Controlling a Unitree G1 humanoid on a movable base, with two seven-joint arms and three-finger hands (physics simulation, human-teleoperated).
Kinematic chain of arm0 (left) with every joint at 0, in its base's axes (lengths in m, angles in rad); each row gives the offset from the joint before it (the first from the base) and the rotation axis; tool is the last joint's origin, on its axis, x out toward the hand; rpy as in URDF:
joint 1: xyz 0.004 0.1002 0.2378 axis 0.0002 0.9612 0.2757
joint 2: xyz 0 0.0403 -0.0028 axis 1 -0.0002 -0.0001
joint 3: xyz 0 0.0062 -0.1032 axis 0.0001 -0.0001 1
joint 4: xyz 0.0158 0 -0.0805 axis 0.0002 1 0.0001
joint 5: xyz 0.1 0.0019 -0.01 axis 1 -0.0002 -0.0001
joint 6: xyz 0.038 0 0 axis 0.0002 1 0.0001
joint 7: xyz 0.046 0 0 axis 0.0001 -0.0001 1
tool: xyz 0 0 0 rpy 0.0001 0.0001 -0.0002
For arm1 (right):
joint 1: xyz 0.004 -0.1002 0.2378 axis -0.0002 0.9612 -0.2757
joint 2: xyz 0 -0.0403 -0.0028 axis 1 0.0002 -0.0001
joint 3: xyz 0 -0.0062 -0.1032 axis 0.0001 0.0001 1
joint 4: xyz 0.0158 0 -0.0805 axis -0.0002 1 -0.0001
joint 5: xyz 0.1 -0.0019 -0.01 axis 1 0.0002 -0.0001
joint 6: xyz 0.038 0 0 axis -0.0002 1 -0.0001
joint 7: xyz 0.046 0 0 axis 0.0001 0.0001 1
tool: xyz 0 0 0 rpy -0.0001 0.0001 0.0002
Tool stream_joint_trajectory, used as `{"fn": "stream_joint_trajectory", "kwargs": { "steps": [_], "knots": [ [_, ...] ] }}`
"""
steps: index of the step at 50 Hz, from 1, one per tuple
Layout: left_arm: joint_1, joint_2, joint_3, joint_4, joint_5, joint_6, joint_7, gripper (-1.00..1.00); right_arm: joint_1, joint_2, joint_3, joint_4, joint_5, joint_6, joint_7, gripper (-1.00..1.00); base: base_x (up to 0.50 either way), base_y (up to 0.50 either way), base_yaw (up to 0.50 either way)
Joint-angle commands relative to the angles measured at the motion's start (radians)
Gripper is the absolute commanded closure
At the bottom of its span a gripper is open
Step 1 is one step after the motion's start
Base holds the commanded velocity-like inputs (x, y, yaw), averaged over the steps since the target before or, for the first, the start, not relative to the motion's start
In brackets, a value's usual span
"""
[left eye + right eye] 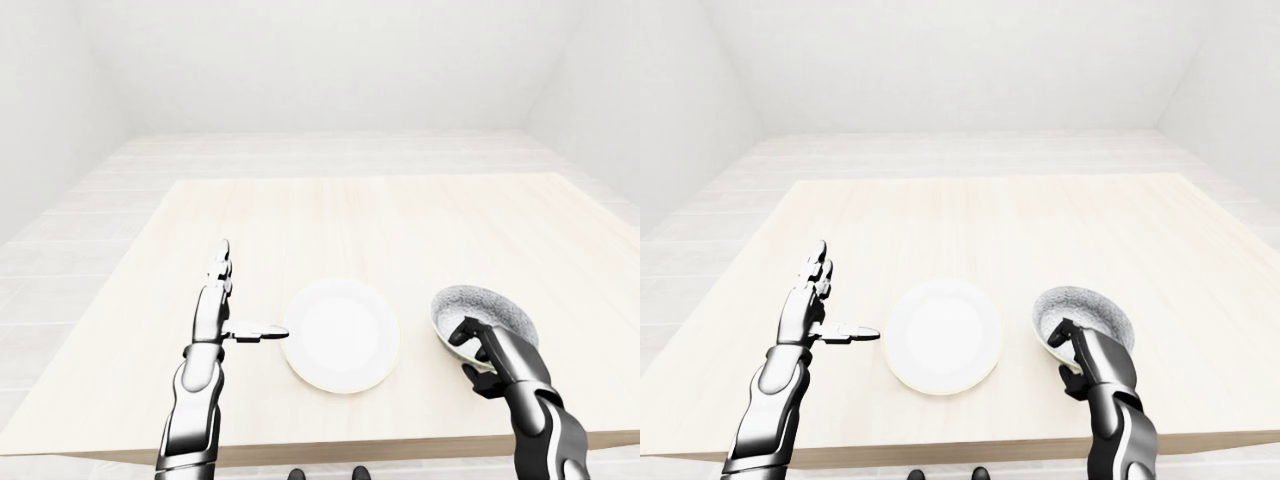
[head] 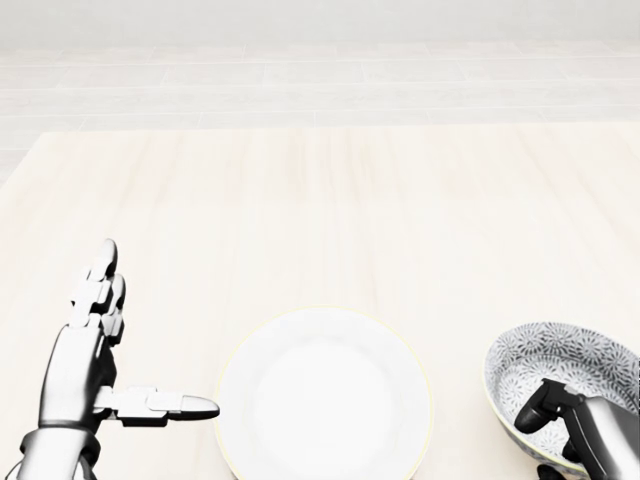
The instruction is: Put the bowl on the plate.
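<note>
A white round plate lies on the pale wooden table, low in the middle of the head view. To its right stands a grey patterned bowl, apart from the plate. My right hand grips the bowl's near rim, with fingers inside the bowl and the thumb under it. My left hand is open to the left of the plate, its fingers stretched upward and its thumb pointing at the plate's edge. It holds nothing.
The wooden table reaches far toward the top of the eye views, with its near edge at the bottom. White walls and a pale floor surround it.
</note>
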Motion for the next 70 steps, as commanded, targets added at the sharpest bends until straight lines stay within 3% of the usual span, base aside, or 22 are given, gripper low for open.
{"fn": "stream_joint_trajectory", "kwargs": {
  "steps": [1,16,32,48,53,70],
  "knots": [
    [-0.001,-0.001,-0.001,-0.002,-0.001,0.003,-0.001,-1.00,-0.010,0.004,0.012,-0.040,-0.009,0.000,0.040,0.50,0.00,0.00,0.00],
    [-0.030,-0.003,-0.011,0.008,0.004,0.016,0.008,-1.00,-0.088,-0.008,0.050,-0.142,-0.101,0.000,0.154,0.55,0.00,0.00,0.00],
    [-0.035,0.000,-0.014,0.016,0.003,0.013,0.007,-1.00,-0.178,-0.023,0.101,-0.177,-0.161,0.000,0.217,0.62,0.00,0.00,0.00],
    [-0.022,0.000,-0.009,0.002,0.002,0.013,0.006,-1.00,-0.326,0.003,0.238,-0.140,-0.251,0.000,0.269,0.67,0.00,0.00,0.00],
    [-0.020,0.001,-0.007,0.006,0.000,0.009,0.005,-1.00,-0.428,0.030,0.311,-0.071,-0.266,0.000,0.269,0.67,0.00,0.00,0.00],
    [-0.013,0.012,0.015,-0.018,-0.003,0.024,0.000,-1.00,-0.470,0.074,0.391,-0.026,-0.279,0.000,0.250,0.67,0.00,0.00,0.00]
  ]
}}
